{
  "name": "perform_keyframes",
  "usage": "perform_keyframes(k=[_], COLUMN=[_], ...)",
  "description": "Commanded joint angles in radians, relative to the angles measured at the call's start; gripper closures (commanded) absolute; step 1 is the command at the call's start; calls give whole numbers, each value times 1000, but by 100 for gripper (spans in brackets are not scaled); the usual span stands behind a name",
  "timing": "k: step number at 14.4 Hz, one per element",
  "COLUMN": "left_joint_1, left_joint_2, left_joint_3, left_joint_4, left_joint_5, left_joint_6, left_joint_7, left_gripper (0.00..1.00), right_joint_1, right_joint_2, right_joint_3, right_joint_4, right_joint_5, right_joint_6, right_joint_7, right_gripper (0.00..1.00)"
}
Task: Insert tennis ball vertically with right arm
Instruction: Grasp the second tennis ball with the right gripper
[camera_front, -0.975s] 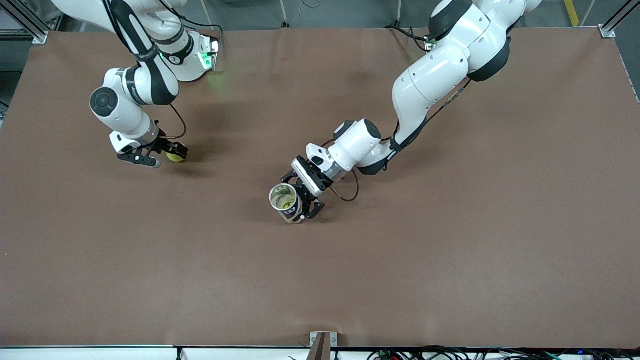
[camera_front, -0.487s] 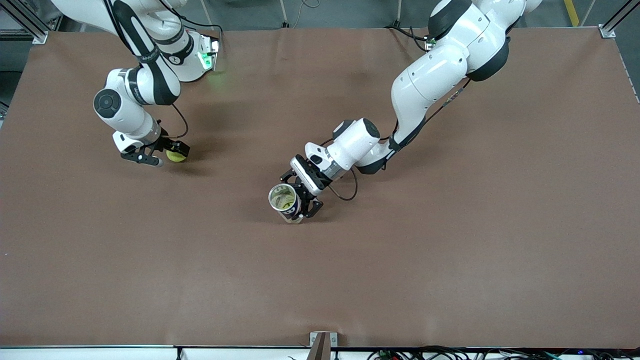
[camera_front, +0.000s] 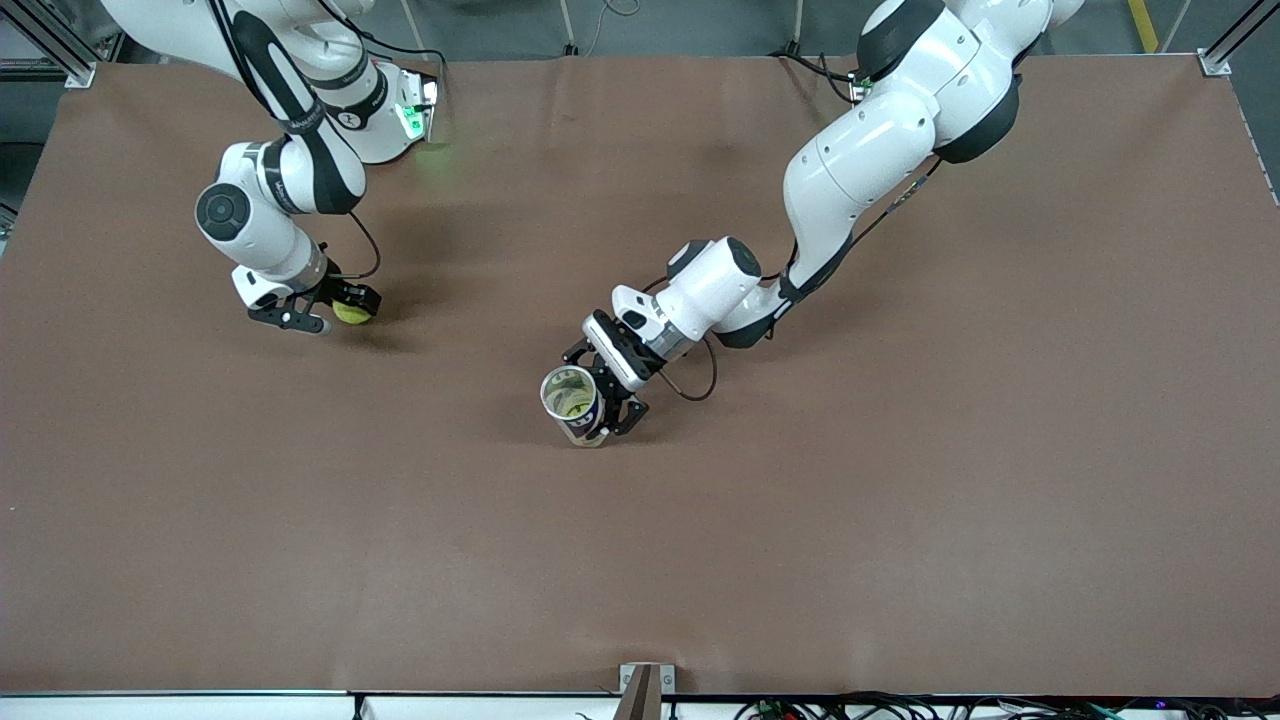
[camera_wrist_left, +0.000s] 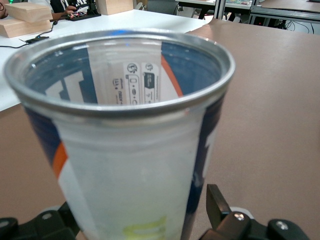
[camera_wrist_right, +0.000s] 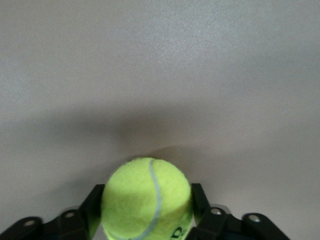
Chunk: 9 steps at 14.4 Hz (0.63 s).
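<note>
- Front view: the right gripper (camera_front: 322, 311) clasps the tennis ball (camera_front: 350, 312) over the table (camera_front: 900, 500) at the right arm's end; the left gripper (camera_front: 606, 408) is open around the upright can (camera_front: 572, 404) mid-table.
- Left wrist view: the can's (camera_wrist_left: 130, 150) open mouth fills the frame.
- Right wrist view: 2 fingers (camera_wrist_right: 94, 209) pinch the ball (camera_wrist_right: 147, 200).

The right pincer (camera_front: 331, 313) carrying the tennis ball (camera_front: 350, 313) has lowered slightly.

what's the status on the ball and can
Right hand shut on tennis ball. Left hand open around open can, mid-table. Nothing in the way.
</note>
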Motion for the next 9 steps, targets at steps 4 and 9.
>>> perform_keyframes(k=[4,9], left_joint_1=[10,10], left_joint_2=[-7,-7], left_joint_3=[-1,-1], left_joint_4=[-11,-11], left_joint_5=[13,13], left_joint_6=[1,1], left_joint_7=[-6,-6], left_gripper=[0,0], right_joint_1=[-5,16], right_joint_2=[-20,-75], right_joint_3=[2,7], right_joint_4=[7,104], right_joint_5=[-9,29], right_joint_6=[1,-143], right_joint_7=[16,71], right_gripper=[98,99])
